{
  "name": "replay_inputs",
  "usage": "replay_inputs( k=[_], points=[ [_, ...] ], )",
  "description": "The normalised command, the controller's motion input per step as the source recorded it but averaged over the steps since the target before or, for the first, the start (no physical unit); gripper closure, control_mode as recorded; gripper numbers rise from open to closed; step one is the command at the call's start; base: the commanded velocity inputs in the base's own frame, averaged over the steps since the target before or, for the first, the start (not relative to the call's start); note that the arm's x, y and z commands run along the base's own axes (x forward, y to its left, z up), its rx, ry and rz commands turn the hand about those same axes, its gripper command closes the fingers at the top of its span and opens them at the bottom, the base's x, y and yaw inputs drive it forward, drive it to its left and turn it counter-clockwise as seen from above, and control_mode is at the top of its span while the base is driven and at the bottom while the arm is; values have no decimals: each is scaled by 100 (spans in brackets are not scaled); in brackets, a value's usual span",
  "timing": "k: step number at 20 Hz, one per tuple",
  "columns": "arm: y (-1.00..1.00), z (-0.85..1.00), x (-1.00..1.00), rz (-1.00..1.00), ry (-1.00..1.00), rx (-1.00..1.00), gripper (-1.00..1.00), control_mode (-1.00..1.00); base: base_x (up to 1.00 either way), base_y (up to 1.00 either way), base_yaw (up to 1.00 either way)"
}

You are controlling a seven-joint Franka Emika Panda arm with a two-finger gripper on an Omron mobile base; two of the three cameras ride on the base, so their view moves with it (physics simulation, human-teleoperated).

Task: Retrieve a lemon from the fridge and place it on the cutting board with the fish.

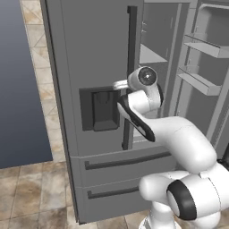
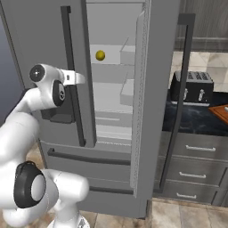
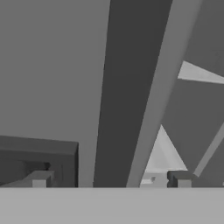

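The grey fridge (image 2: 40, 35) stands in front of me with its right door (image 2: 156, 89) swung open and its left door shut. A small yellow lemon (image 2: 100, 55) rests on an upper shelf inside. My gripper (image 3: 110, 181) is open, and its two fingertips (image 3: 39, 179) sit either side of the left door's long dark handle (image 3: 127, 87), close in front of it. The hand (image 2: 71, 77) reaches that handle at dispenser height, well below and left of the lemon. A corner of the reddish cutting board (image 2: 221, 111) shows at the far right on the counter. The fish is out of view.
A dark toaster (image 2: 192, 87) stands on the dark counter (image 2: 191, 120) beyond the open door, above grey drawers (image 2: 196, 160). Door bins (image 1: 203, 49) line the open door. The dispenser panel (image 1: 100, 109) sits just left of my arm. Tiled floor (image 1: 31, 197) lies to the left.
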Motion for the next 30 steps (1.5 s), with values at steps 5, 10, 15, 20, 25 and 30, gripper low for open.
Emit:
replay_inputs(
  k=[5,10,15,20,25,30],
  points=[
    [0,4,20,0,-5,-3,-100,-100,0,0,0],
    [-22,0,18,0,-1,0,-100,-100,0,0,0],
    [0,0,36,0,0,0,-100,-100,0,0,0],
    [0,0,42,0,0,0,-100,-100,0,0,0],
    [0,0,46,0,0,0,-100,-100,0,0,0],
    [0,2,37,0,1,0,100,-100,0,0,0]
  ],
)
